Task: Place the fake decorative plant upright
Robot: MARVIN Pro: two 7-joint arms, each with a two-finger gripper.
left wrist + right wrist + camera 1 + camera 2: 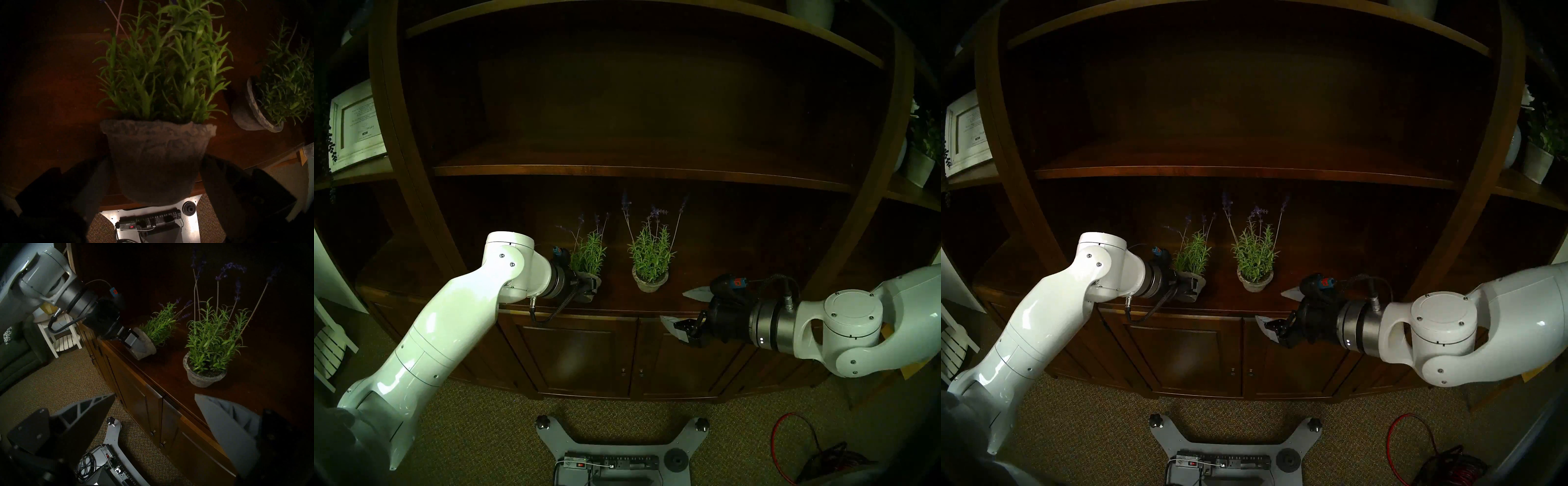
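Head view: dark wood cabinet top (738,271); carpet (483,424) below w/ power strip (612,463).

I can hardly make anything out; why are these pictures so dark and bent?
Head views: dim room, white arms glare, fisheye bows the brown wooden shelves. Left wrist view: black fingers lost in shadow around the grey stone pot. Right wrist view: tilted, corners dark.

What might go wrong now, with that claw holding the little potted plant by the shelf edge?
The tilted pot sits near the shelf edge; if the left claw lets go early, it could roll off onto the carpet. Its purple stems are close to the standing plant, so swinging it upright might tangle them or nudge that pot.
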